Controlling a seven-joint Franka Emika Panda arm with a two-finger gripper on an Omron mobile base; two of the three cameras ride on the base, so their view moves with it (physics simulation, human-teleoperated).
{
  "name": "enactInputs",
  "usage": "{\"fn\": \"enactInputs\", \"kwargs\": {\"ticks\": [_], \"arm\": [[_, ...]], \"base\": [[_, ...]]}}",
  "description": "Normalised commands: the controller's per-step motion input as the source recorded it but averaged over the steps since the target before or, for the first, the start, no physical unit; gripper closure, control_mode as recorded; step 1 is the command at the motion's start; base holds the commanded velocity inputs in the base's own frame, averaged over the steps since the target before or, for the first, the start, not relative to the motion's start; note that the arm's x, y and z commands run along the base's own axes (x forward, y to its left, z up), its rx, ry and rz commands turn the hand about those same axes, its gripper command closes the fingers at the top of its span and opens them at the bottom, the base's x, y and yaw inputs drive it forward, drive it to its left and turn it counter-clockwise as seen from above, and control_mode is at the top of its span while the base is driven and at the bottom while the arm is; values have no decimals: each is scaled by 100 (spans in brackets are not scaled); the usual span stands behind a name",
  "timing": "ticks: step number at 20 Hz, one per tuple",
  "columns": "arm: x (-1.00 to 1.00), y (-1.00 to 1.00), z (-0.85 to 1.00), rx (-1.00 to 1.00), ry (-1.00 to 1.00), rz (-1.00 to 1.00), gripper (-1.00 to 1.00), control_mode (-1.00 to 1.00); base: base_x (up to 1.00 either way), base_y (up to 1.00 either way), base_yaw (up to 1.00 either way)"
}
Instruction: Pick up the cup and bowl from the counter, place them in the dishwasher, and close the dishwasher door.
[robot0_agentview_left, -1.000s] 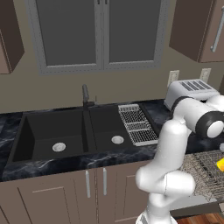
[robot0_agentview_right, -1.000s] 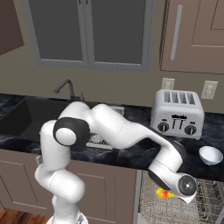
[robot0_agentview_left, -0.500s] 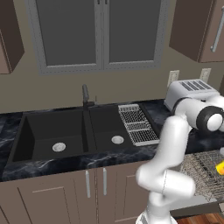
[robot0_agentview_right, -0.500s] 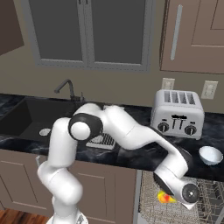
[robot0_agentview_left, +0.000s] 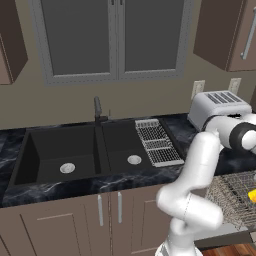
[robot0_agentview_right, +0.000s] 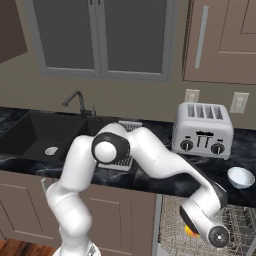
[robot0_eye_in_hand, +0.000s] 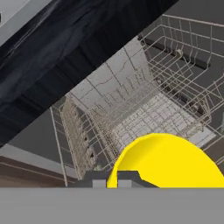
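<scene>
Though mostly hidden, glossy yellow cup (robot0_eye_in_hand: 168, 164)

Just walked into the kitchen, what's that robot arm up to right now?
It is loading the dishwasher. The arm reaches down over the pulled-out wire rack, and a yellow cup sits right at the gripper, low over the rack; whether the fingers grip it can't be told. The white bowl is on the counter near the toaster, so it hasn't been loaded yet.
</scene>
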Motion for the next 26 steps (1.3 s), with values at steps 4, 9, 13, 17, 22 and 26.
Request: {"fn": "enactInputs", "kwargs": {"ticks": [4, 9, 13, 17, 22, 26], "arm": [[0, -16, -32, -5, -5, -7, 100, -100], [1, -15, -30, -3, -3, -7, 100, -100], [6, -13, -31, 0, -1, -7, 100, -100], [8, -14, -21, 0, -1, -7, 100, -100], [9, -14, -19, 0, 0, -7, 100, -100], [7, -16, -15, 0, -1, -7, 100, -100]], "base": [[0, 0, 0], [0, 0, 0], [0, 0, 0], [0, 0, 0], [0, 0, 0], [0, 0, 0]]}}
